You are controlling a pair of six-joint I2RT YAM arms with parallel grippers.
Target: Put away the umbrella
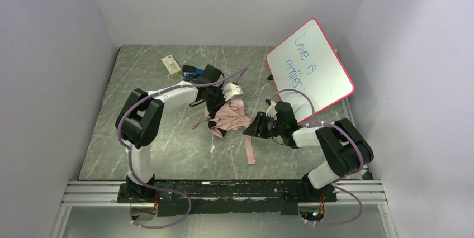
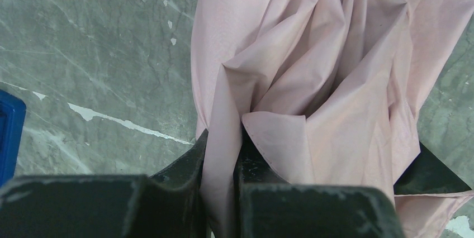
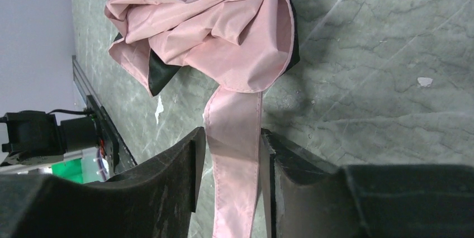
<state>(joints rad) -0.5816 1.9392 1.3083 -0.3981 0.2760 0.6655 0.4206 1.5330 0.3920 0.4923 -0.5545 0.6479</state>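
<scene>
Left gripper (image 2: 221, 137) pinches crumpled pink umbrella (image 2: 313, 81); right gripper (image 3: 232, 137), half-open, straddles its strap (image 3: 235, 109).

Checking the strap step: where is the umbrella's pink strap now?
The strap trails from the umbrella at table centre toward the near edge, by the right hand; in the right wrist view it lies between that hand's fingers.

umbrella (image 1: 226, 116): shaft hidden in fabric | blue thing (image 2: 10, 132): edge-cut, perhaps a box
</scene>
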